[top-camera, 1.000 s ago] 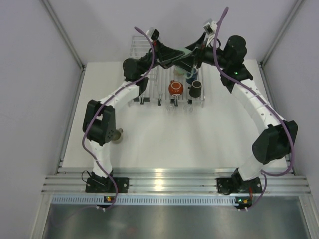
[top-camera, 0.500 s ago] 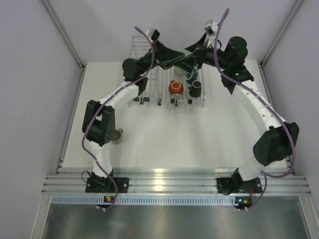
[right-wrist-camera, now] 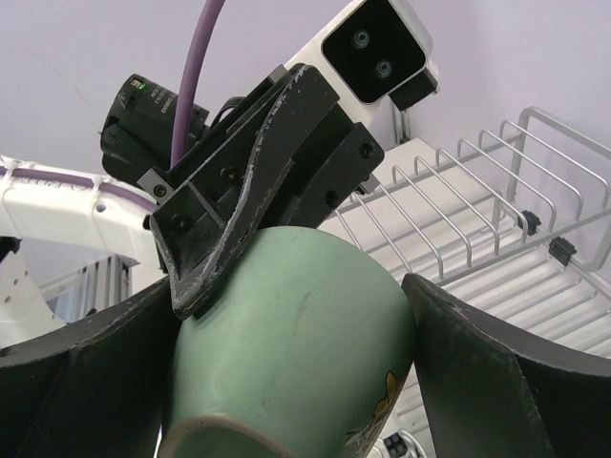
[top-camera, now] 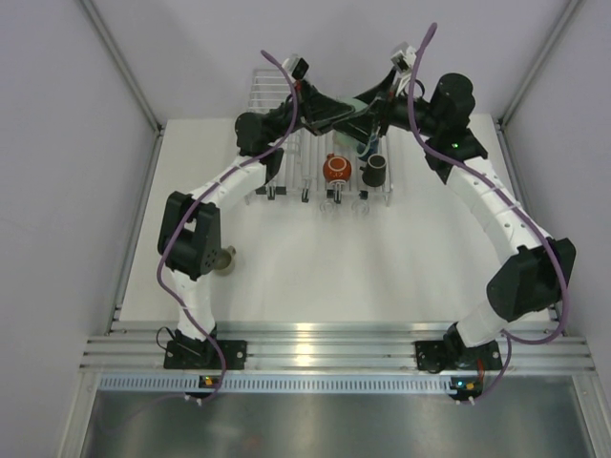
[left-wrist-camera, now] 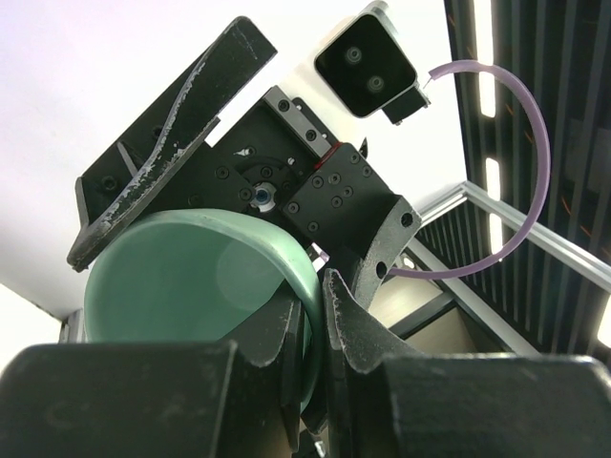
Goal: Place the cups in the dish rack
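Looks like a handover above the rack [top-camera: 270, 88]: L gripper [left-wrist-camera: 310, 334] pinches the mint cup [left-wrist-camera: 181, 286] by its rim, one finger inside. That leaves the body free for R gripper [right-wrist-camera: 291, 286], which straddles it. Can't tell if R is clamped or just alongside.
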Motion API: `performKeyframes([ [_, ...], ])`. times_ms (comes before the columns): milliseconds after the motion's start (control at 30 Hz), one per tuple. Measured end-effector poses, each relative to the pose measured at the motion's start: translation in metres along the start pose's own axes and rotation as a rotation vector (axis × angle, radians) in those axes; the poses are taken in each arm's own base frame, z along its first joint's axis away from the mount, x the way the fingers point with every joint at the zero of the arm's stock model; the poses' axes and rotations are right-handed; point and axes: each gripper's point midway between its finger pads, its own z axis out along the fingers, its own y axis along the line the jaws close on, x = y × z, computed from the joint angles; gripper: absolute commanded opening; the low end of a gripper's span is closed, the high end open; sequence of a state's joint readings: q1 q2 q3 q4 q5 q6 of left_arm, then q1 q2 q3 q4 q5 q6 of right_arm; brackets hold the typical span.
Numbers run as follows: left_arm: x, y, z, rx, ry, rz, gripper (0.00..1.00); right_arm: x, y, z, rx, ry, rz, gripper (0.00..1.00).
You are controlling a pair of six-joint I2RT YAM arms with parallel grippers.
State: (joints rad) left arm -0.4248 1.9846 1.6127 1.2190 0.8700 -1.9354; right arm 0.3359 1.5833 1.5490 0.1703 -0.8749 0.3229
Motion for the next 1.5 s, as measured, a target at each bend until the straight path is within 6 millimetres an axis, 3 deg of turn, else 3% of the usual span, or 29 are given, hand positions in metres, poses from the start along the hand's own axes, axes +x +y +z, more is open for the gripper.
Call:
performKeyframes([
  [267, 0.003, 0.001, 0.0, -0.005, 0.016, 0.002, 0.0, 0.002, -0.001, -0.003, 0.018, 0.0, -0.007, 0.0],
  [433, 0.003, 0.001, 0.0, -0.006, 0.016, 0.0, 0.0, 0.002, -0.001, -0.003, 0.02, 0.002, -0.004, 0.32],
  [600, 0.004, 0.003, -0.001, -0.015, 0.026, -0.005, 0.0, 0.006, -0.003, -0.004, 0.029, 0.003, 0.001, 0.5],
  [800, 0.006, 0.004, -0.002, -0.02, 0.034, -0.007, 0.0, 0.008, -0.004, -0.007, 0.04, 0.001, 0.003, 0.62],
  [1133, 0.008, 0.006, -0.002, -0.028, 0.046, -0.013, 0.0, 0.011, -0.004, -0.01, 0.048, -0.001, 0.008, 0.72],
  [1167, 0.009, 0.006, -0.002, -0.029, 0.047, -0.014, 0.0, 0.011, -0.004, -0.01, 0.048, -0.001, 0.009, 0.75],
  [1200, 0.009, 0.007, -0.002, -0.031, 0.049, -0.015, 0.0, 0.012, -0.004, -0.011, 0.05, -0.002, 0.009, 0.85],
  [1467, 0.012, 0.007, 0.0, -0.032, 0.057, -0.023, 0.0, 0.012, -0.003, -0.016, 0.059, -0.008, 0.011, 0.91],
  [1500, 0.012, 0.008, 0.0, -0.032, 0.056, -0.023, 0.0, 0.012, -0.003, -0.017, 0.059, -0.008, 0.012, 0.99],
])
